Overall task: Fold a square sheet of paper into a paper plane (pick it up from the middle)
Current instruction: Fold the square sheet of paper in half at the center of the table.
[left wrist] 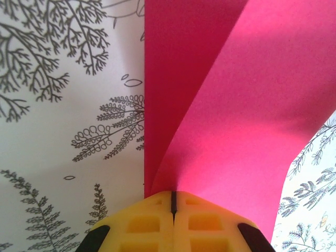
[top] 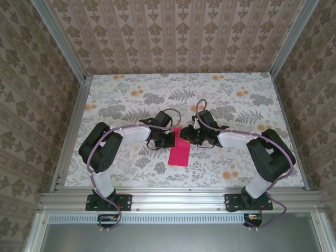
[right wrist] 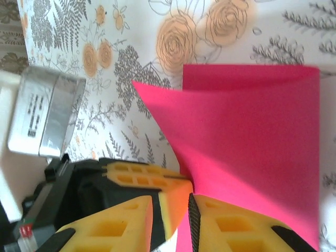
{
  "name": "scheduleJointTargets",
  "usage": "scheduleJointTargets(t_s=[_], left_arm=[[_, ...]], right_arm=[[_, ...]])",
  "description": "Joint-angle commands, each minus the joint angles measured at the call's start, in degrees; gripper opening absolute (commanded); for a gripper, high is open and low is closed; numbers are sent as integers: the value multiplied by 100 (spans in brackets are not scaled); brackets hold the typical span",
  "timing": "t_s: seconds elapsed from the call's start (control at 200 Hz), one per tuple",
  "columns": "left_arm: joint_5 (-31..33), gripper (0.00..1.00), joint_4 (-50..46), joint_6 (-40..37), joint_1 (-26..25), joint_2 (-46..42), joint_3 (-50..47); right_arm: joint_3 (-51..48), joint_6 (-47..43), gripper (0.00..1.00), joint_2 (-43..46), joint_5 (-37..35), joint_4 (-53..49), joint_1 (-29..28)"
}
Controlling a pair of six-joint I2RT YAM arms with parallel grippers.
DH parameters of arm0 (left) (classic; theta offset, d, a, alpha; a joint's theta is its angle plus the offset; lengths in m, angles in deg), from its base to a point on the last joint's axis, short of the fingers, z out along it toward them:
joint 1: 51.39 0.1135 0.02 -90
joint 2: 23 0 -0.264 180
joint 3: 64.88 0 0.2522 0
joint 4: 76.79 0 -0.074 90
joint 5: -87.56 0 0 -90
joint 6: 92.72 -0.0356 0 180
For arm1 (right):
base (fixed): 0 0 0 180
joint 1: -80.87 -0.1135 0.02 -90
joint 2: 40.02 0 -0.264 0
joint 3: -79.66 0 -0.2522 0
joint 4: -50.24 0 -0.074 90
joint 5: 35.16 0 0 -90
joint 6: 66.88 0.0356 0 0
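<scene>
The square sheet of paper (top: pixel 179 154), magenta-pink, is bent over on itself, and its lower part lies on the flowered tablecloth at the table's middle. My left gripper (top: pixel 168 139) is shut on one raised edge of the paper (left wrist: pixel 236 105). In the left wrist view its yellow fingers (left wrist: pixel 152 220) press together at that edge. My right gripper (top: pixel 187 135) faces it from the right. In the right wrist view the right gripper (right wrist: pixel 170 202) has its jaws partly apart, with the left gripper's fingertip (right wrist: pixel 176 191) and the paper's edge (right wrist: pixel 252 142) between them.
The flowered tablecloth (top: pixel 126 100) covers the table. Aluminium rails (top: pixel 178 199) run along the near edge and both sides, and patterned walls close in the back. A silver block on the left arm's wrist (right wrist: pixel 44 118) sits close to the right gripper.
</scene>
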Motion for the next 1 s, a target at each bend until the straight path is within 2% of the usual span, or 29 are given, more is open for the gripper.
scheduleJointTargets(t_s=[0.0,0.255,0.535,0.75,0.995], left_arm=[[205,0,-512,-124,-52,127,-33],[208,0,-490,-123,-58,109,-84],[213,0,-486,-114,-66,83,-113],[209,0,-497,-122,-76,92,-73],[228,0,-501,-134,-76,76,-111]], right_arm=[[-22,-132,27,-359,-136,-351,28],[-197,-41,27,-607,-234,-290,81],[195,-175,28,-161,7,-497,277],[339,-237,28,-680,84,-437,363],[105,83,27,-1102,-221,-156,363]])
